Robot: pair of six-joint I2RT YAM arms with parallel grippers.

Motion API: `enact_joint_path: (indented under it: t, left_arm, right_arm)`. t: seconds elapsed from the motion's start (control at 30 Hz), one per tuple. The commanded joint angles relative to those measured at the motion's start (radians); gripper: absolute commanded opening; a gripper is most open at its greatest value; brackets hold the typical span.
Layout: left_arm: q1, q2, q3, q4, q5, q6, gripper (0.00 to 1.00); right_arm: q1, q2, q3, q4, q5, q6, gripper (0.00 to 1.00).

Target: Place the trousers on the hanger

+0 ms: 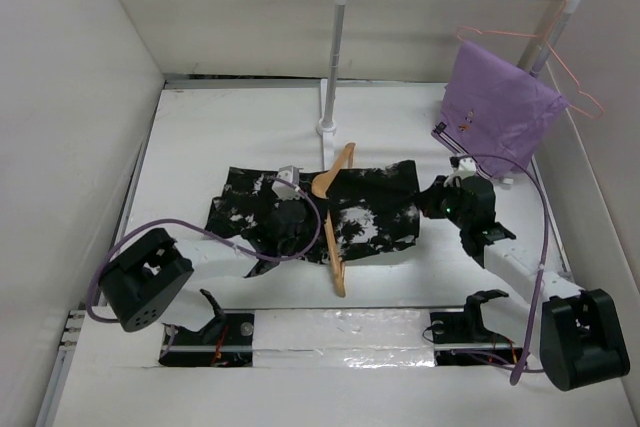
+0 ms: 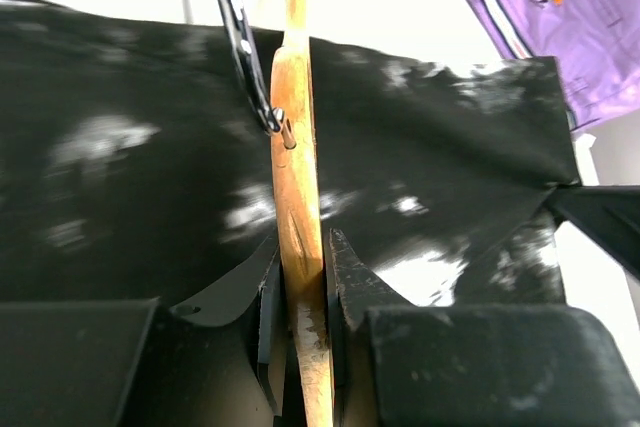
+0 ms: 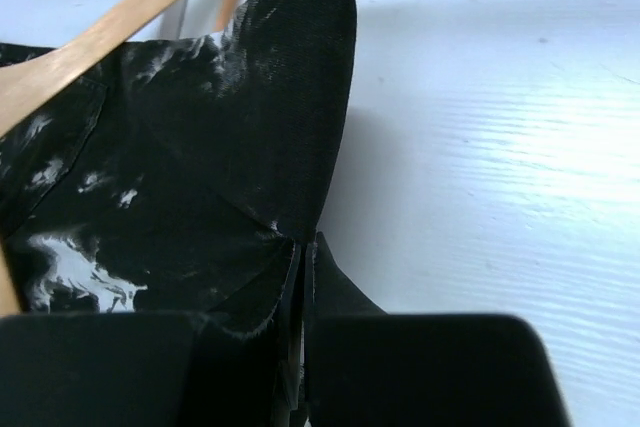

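Note:
The black, white-speckled trousers (image 1: pixel 370 217) lie spread across the middle of the table. The tan wooden hanger (image 1: pixel 337 272) runs over them from front to back. In the left wrist view my left gripper (image 2: pixel 302 257) is shut on the hanger's wooden bar (image 2: pixel 297 167), with the dark metal hook (image 2: pixel 240 37) beyond it and the trousers (image 2: pixel 130 177) beneath. My right gripper (image 3: pixel 303 247) is shut on the right edge of the trousers (image 3: pixel 220 127), whose corner is lifted off the table. The hanger (image 3: pixel 100 32) crosses the upper left of that view. From above, the left gripper (image 1: pixel 300 212) is over the cloth and the right gripper (image 1: pixel 428 205) is at its right edge.
A white clothes rail (image 1: pixel 340 57) stands behind the trousers. A purple cloth (image 1: pixel 500 107) hangs from it on a pink wire hanger (image 1: pixel 570 77) at the back right. White walls close in the table on the left, back and right.

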Motion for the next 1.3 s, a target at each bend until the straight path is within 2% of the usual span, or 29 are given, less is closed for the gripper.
enact_joint_path:
  t: [0.0, 0.33, 0.6, 0.67, 0.77, 0.87, 0.9, 0.93, 0.97, 1.0, 1.07, 1.2, 1.23, 1.27]
  left_arm:
    - [0.010, -0.070, -0.039, -0.139, -0.085, 0.122, 0.00]
    - [0.010, -0.151, -0.021, -0.268, -0.163, 0.112, 0.00]
    - [0.010, -0.150, 0.004, -0.280, -0.198, 0.115, 0.00]
    - [0.010, -0.137, 0.024, -0.252, -0.145, 0.112, 0.00]
    - [-0.051, -0.137, 0.059, -0.245, -0.141, 0.101, 0.00]
    - [-0.085, -0.150, 0.088, -0.261, -0.123, 0.070, 0.00]
    - [-0.098, -0.154, 0.093, -0.266, -0.114, 0.061, 0.00]
    - [-0.107, -0.176, 0.095, -0.269, -0.108, 0.047, 0.00]
    - [-0.116, -0.188, 0.095, -0.274, -0.112, 0.043, 0.00]
    - [-0.127, -0.200, 0.093, -0.275, -0.118, 0.037, 0.00]
    - [-0.127, -0.243, 0.090, -0.277, -0.126, 0.023, 0.00]
    - [-0.127, -0.312, 0.098, -0.285, -0.125, 0.029, 0.00]
    - [-0.127, -0.334, 0.096, -0.277, -0.122, 0.030, 0.00]
    - [-0.136, -0.341, 0.096, -0.263, -0.118, 0.032, 0.00]
  right_arm:
    - [-0.062, -0.043, 0.008, 0.036, -0.015, -0.017, 0.00]
    - [-0.177, -0.048, 0.020, 0.011, -0.051, -0.036, 0.00]
    - [-0.219, -0.080, 0.014, 0.002, -0.096, -0.046, 0.00]
    - [-0.219, -0.063, 0.009, -0.009, -0.106, -0.048, 0.00]
    - [-0.219, -0.037, -0.017, 0.023, -0.107, -0.048, 0.00]
    - [-0.219, -0.039, -0.009, 0.008, -0.126, -0.060, 0.24]
    - [-0.204, -0.046, -0.008, 0.007, -0.115, -0.063, 0.36]
    - [-0.193, -0.057, -0.002, -0.006, -0.103, -0.068, 0.68]
    - [-0.164, -0.078, 0.006, -0.021, -0.091, -0.074, 0.90]
    - [-0.144, -0.091, 0.038, -0.047, -0.059, -0.092, 1.00]
    - [-0.095, -0.121, 0.072, -0.124, -0.023, -0.108, 1.00]
    - [0.121, -0.207, 0.101, -0.129, 0.006, -0.097, 1.00]
    - [0.166, -0.209, 0.103, -0.103, -0.008, -0.088, 0.87]
    - [0.215, -0.208, 0.101, -0.084, -0.012, -0.076, 0.68]
